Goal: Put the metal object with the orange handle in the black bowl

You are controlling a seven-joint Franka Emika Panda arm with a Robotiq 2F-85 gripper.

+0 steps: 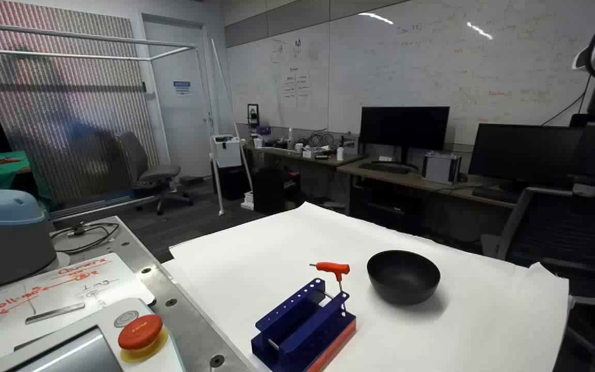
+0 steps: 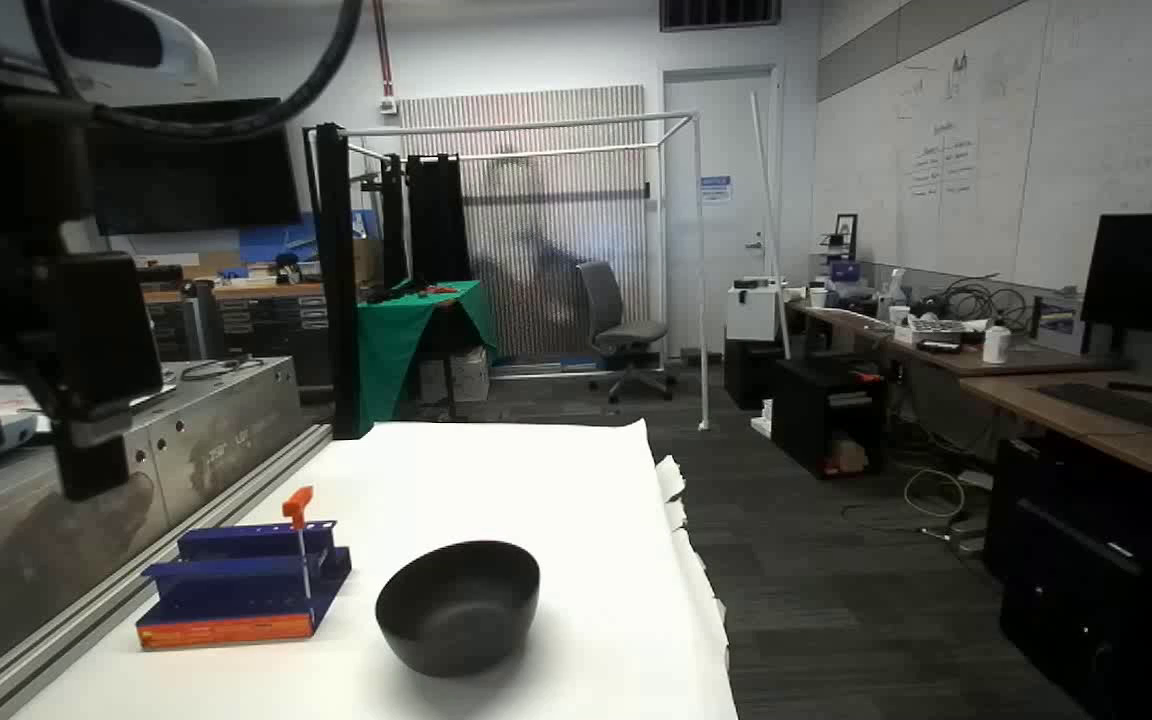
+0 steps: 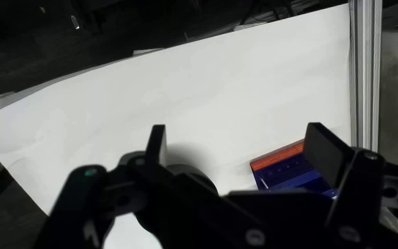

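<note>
The metal tool with the orange handle stands upright in the blue rack, its thin shaft down through a hole at one end. The tool and blue rack also show in an exterior view. The black bowl sits on the white table beside the rack; it also shows in an exterior view. My gripper is open and empty, held above the table. In the wrist view the bowl is mostly hidden behind the fingers, only a bit of shaft shows, and the handle is hidden.
A white paper sheet covers the table. A steel bench with a metal rail borders it on the rack's side. A red emergency stop button sits on a device on the bench. Monitors and desks stand farther back.
</note>
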